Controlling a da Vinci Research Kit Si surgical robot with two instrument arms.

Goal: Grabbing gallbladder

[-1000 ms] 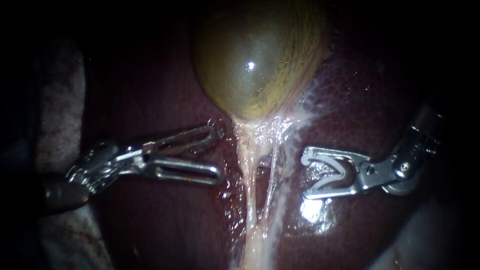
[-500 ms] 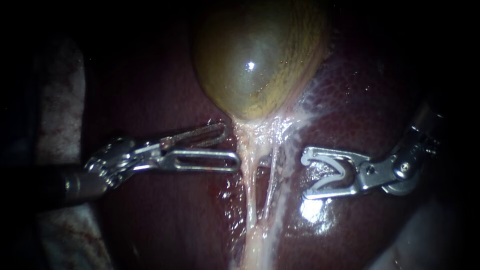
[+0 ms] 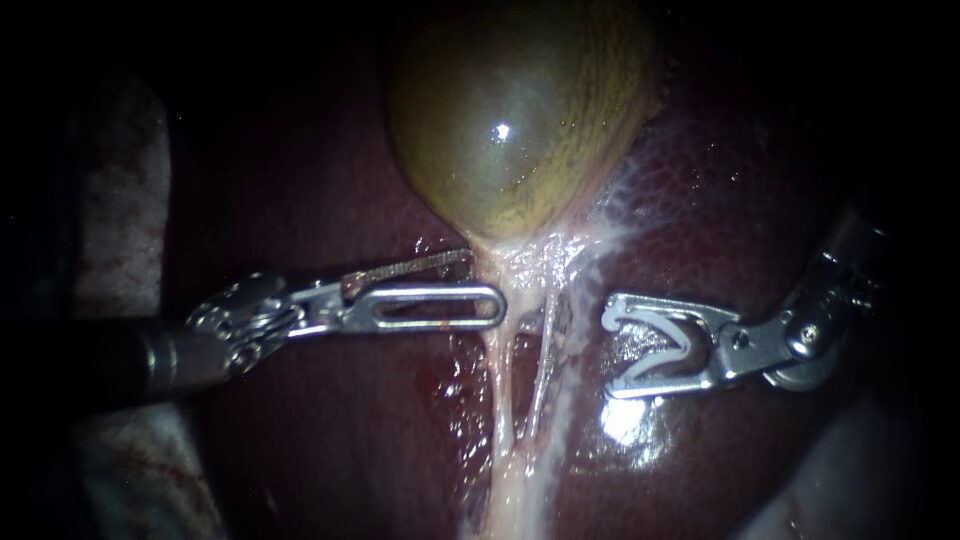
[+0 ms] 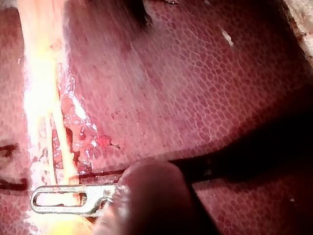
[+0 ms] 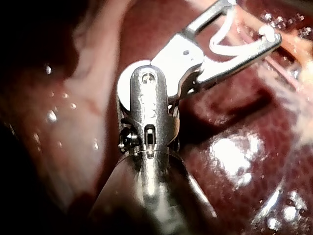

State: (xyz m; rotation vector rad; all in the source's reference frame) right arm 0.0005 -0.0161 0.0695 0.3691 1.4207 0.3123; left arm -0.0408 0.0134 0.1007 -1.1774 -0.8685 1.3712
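The olive-green gallbladder (image 3: 510,120) lies on the dark red liver (image 3: 330,420). It narrows downward into pale tissue and two thin tubes (image 3: 503,390). My left instrument (image 3: 487,283) comes in from the left. Its jaws stand open by a narrow gap, and their tips touch the pale tissue just under the gallbladder's neck. In the left wrist view its slotted jaw (image 4: 36,201) lies across the pale strand (image 4: 41,98); the other jaw is hidden. My right instrument (image 3: 609,347) sits to the right of the tubes, apart from them. A white clip (image 3: 668,345) is held between its spread jaws (image 5: 254,22).
A pale, blood-stained cloth (image 3: 120,200) lies at the far left beside the liver. Whitish membrane (image 3: 640,190) spreads from the gallbladder's right edge over the liver. A wet glare spot (image 3: 625,420) shines below my right instrument.
My left instrument has slid right until its tips reached the tissue under the gallbladder's neck, and its jaws have narrowed. My right instrument has stayed still.
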